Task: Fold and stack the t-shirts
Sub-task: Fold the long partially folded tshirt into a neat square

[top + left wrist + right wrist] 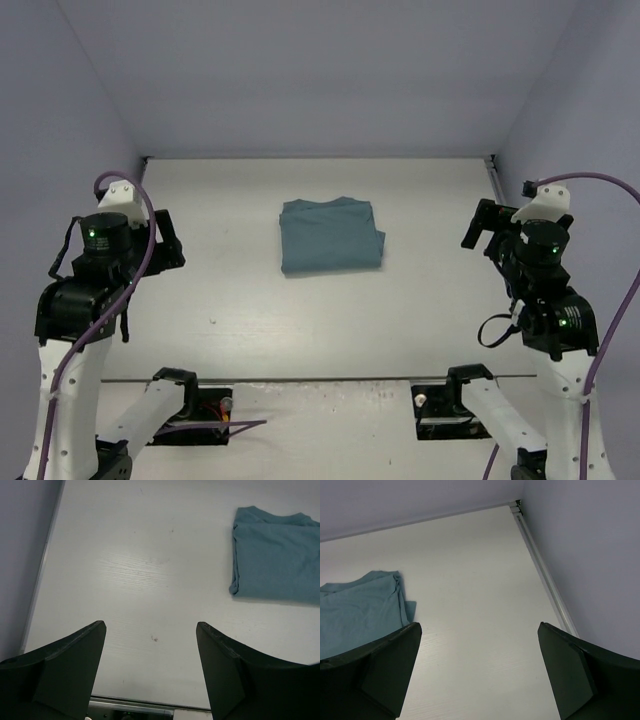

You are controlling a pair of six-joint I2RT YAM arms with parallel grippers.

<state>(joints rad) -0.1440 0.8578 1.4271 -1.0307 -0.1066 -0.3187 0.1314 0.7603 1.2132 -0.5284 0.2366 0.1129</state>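
A teal t-shirt (pixel 331 235) lies folded into a compact rectangle on the white table, a little behind the middle. It also shows at the top right of the left wrist view (pixel 276 562) and at the left of the right wrist view (pixel 359 612). My left gripper (pixel 165 240) is held up at the left side, open and empty, well apart from the shirt. My right gripper (pixel 487 230) is held up at the right side, open and empty, also apart from the shirt. In both wrist views only bare table lies between the fingers.
The white table (pixel 300 320) is closed in by pale lilac walls at the back and both sides. A metal rail runs along its right edge (pixel 547 575). The arm bases and cables sit along the near edge (pixel 190 405).
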